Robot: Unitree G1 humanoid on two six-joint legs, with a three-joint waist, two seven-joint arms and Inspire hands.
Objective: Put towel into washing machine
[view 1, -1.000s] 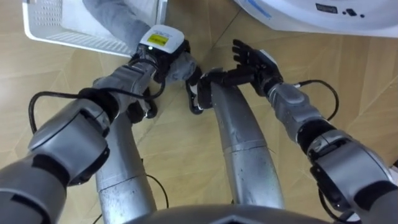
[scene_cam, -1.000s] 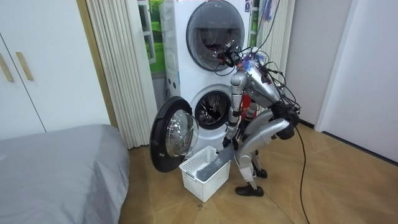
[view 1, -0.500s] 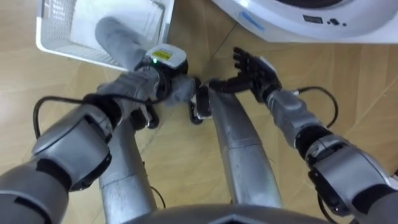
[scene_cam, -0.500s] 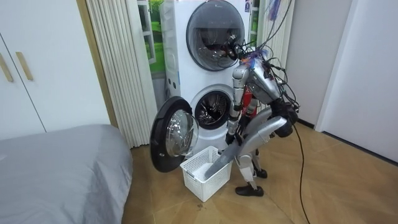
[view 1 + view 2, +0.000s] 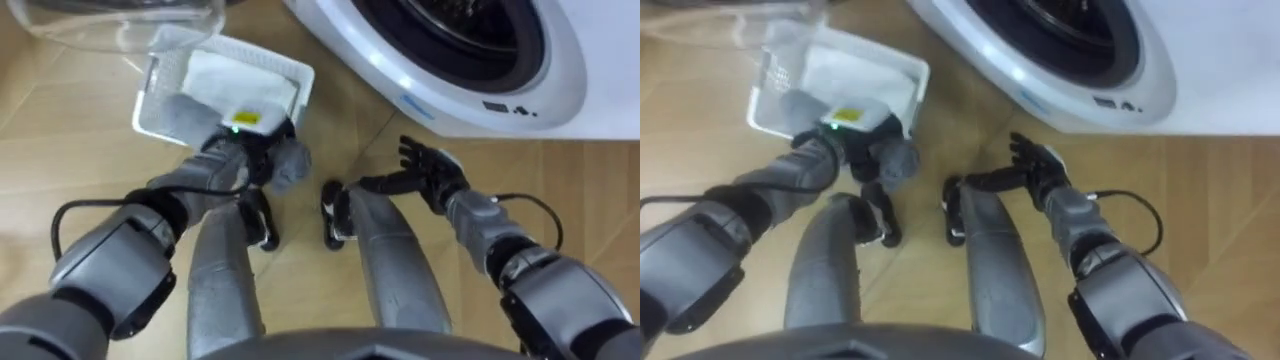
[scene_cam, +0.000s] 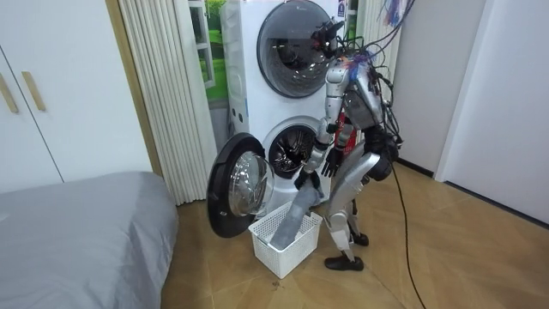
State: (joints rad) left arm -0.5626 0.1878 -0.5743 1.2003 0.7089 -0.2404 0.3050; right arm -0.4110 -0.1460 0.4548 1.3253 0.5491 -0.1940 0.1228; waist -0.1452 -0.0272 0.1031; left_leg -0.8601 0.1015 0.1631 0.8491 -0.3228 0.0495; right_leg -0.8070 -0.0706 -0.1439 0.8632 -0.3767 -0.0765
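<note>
On the wooden floor in front of the washing machine we see a white plastic basket, and the towel is half way out of it. We find the towel plain grey, thick and soft looking. From the head camera it shows as a rounded roll that rises from the basket and ends in a crumpled lump just past the left robot hand. The fingers of this robot hand are curled around the cloth and pinch it tight. From the room camera we see the same towel as a long, narrow strip that hangs down from the robot hand, with its lower end inside the basket. So the towel is in the air between the basket and the machine, not yet in the drum.

The right robot hand is near the left one, on the side of the machine. Its fingers are spread and relaxed and it holds nothing.

The lower drum opening is dark and round, and its door stands wide open toward the room view's left, just above the basket. We see the robot standing close before the machine, with the basket at its feet. A grey bed stands well apart at the room view's left.
</note>
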